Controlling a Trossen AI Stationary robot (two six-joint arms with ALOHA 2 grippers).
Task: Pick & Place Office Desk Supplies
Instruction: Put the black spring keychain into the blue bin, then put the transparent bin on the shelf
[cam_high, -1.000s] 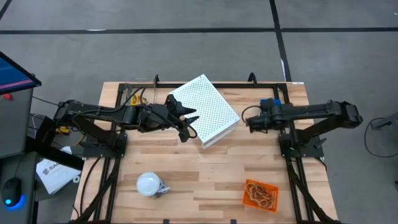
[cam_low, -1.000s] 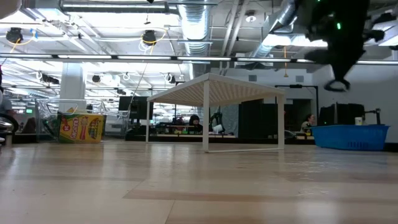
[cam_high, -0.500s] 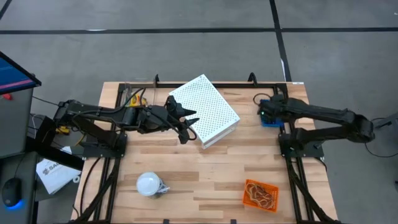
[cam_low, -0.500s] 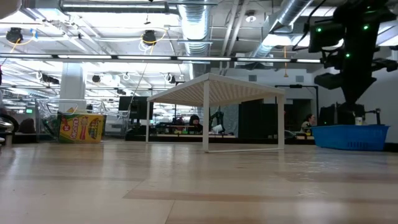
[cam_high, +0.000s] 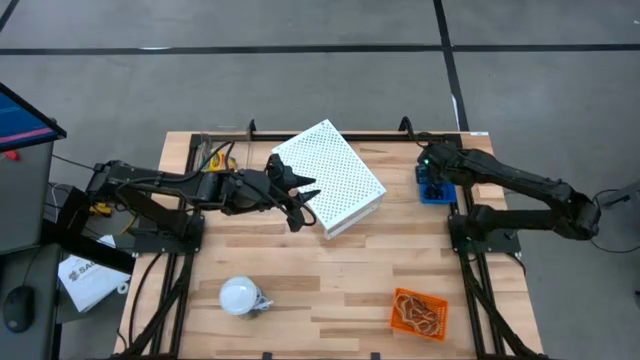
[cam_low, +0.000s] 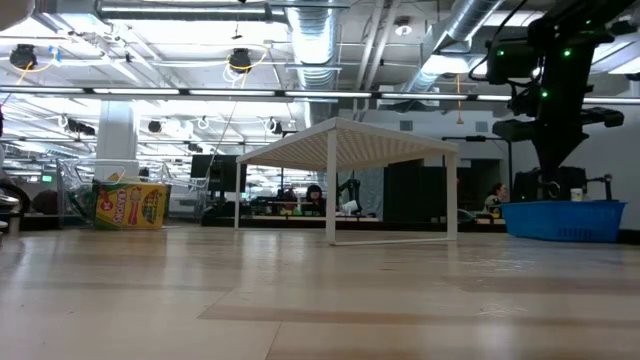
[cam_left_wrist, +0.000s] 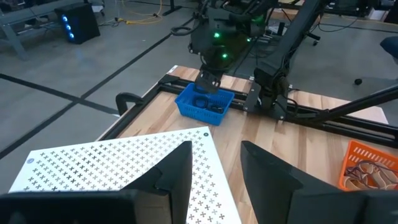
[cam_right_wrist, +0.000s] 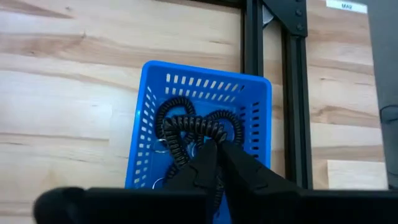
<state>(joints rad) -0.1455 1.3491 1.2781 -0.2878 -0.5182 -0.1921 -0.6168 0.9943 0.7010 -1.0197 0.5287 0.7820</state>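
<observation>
clear: table front-centre (cam_high: 320, 290) | blocked: white perforated box (cam_high: 330, 177) centre-back

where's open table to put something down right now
Bare wood runs between the white bulb and the orange basket, in front of the white perforated box. The back is crowded: left hand beside that box, right hand over the blue basket.

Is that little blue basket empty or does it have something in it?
Not empty: the blue basket holds black coiled rings, and the right hand hangs just above them, fingers together.
</observation>
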